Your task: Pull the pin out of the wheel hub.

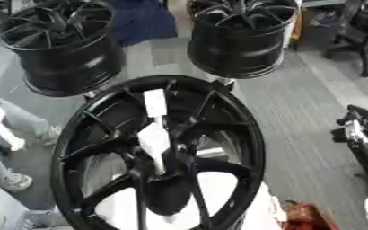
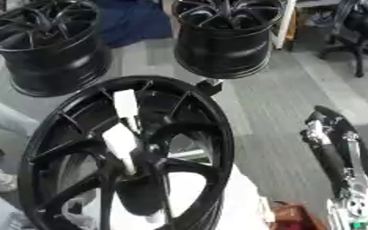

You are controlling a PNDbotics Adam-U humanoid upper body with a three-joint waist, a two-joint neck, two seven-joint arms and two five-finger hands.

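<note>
Though seen only at far right edge, right hand [image 2: 322,120] well apart from wheel [image 1: 242,134]; touching nothing. Cannot tell whether fingers apart or together: dark, merging with arm. Left hand partly in view at left edge.

Wheel tilted, face toward camera, filling lower centre. Taking pin [image 1: 154,140] to be the white elongated piece along 1 spoke: lower end at hub [image 1: 165,173], upper end toward rim, just below a white tag [image 1: 154,102]. A judgement, not certain. Long axis near upright in view, top leaning slightly left.

Key relation: pin to left of right hand and about level with it, near side of rim between the 2.

Likely need: reach leftward over rim, close on pin, then draw along its own axis, away from hub. Not yet begun.

2 other wheels [image 1: 61,45] farther back, not involved.
</note>
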